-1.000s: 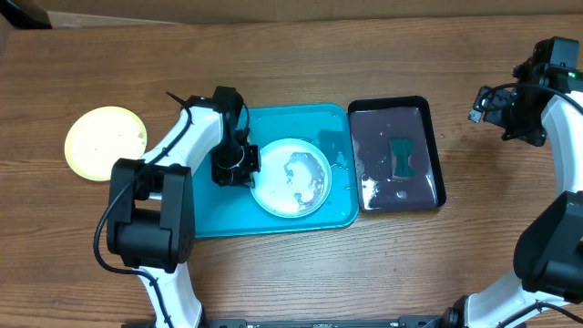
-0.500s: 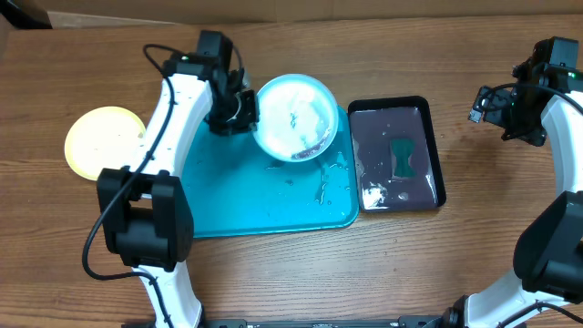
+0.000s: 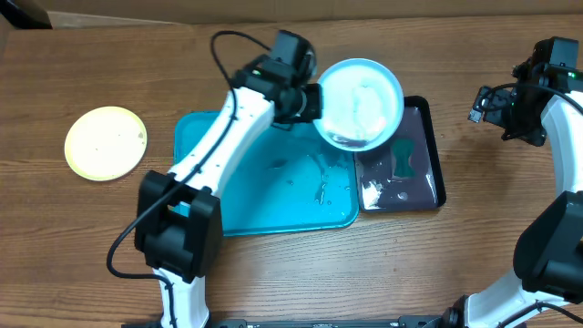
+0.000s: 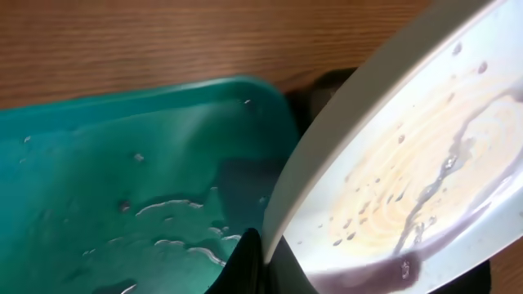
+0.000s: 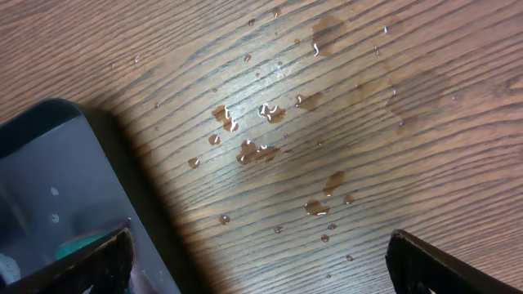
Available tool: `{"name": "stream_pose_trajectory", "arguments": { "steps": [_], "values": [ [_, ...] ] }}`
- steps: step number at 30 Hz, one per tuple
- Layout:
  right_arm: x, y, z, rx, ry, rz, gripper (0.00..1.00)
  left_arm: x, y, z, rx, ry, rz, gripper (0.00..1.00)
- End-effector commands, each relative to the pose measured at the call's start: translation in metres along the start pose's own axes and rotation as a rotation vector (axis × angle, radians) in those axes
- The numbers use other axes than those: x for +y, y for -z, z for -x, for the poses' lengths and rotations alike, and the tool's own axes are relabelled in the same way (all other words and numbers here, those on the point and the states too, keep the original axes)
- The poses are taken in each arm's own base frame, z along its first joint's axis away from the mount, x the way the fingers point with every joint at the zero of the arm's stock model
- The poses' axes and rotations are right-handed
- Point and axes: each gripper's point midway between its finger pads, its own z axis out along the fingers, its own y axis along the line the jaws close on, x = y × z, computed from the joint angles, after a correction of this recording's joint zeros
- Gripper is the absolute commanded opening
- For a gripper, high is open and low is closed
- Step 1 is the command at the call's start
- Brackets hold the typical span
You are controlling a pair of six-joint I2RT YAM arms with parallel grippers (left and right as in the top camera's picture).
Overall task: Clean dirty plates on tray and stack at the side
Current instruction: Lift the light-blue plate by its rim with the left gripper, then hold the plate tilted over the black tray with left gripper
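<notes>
plate clamped in left gripper

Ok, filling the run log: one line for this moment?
left gripper shut on white plate, tilted over black tray edge | right gripper open above wet table | teal tray wet | yellow plate on table

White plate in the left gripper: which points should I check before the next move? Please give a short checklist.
1. Left gripper shut on the white plate at its rim: ok.
2. Plate held above a corner of the black tray: ok.
3. Plate surface clean: not ok, streaks and droplets show in the left wrist view.
4. Right gripper open, away from the plate: ok.
5. Yellow plate on the table has a free top for stacking: ok.
</notes>
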Motion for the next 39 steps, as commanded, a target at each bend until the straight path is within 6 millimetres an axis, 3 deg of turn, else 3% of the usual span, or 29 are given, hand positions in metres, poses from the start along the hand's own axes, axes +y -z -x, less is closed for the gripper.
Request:
{"name": "stream_pose_trajectory", "arguments": {
  "steps": [1,7,11,18,26,33,39],
  "values": [
    [0.001,0.004,0.004,-0.018,-0.003,0.005,1.00,-0.017,0.003,0.013,-0.099,-0.054,0.068,0.04],
    [0.002,0.004,0.004,-0.018,-0.003,0.005,1.00,-0.038,0.002,0.011,-0.170,-0.216,0.172,0.04],
    [0.002,0.004,0.004,-0.017,-0.003,0.005,1.00,-0.049,0.013,0.015,-0.226,-0.309,0.258,0.04],
    [0.001,0.004,0.004,-0.017,-0.003,0.005,1.00,-0.079,0.059,0.028,-0.364,-0.454,0.414,0.04],
    [0.002,0.004,0.004,-0.018,-0.003,0.005,1.00,-0.107,0.109,0.029,-0.525,-0.708,0.761,0.04],
    [0.001,0.004,0.004,-0.018,-0.003,0.005,1.00,-0.131,0.150,0.027,-0.683,-0.728,0.974,0.04],
    [0.001,0.004,0.004,-0.018,-0.003,0.005,1.00,-0.144,0.168,0.027,-0.758,-0.706,1.033,0.04]
  ]
}}
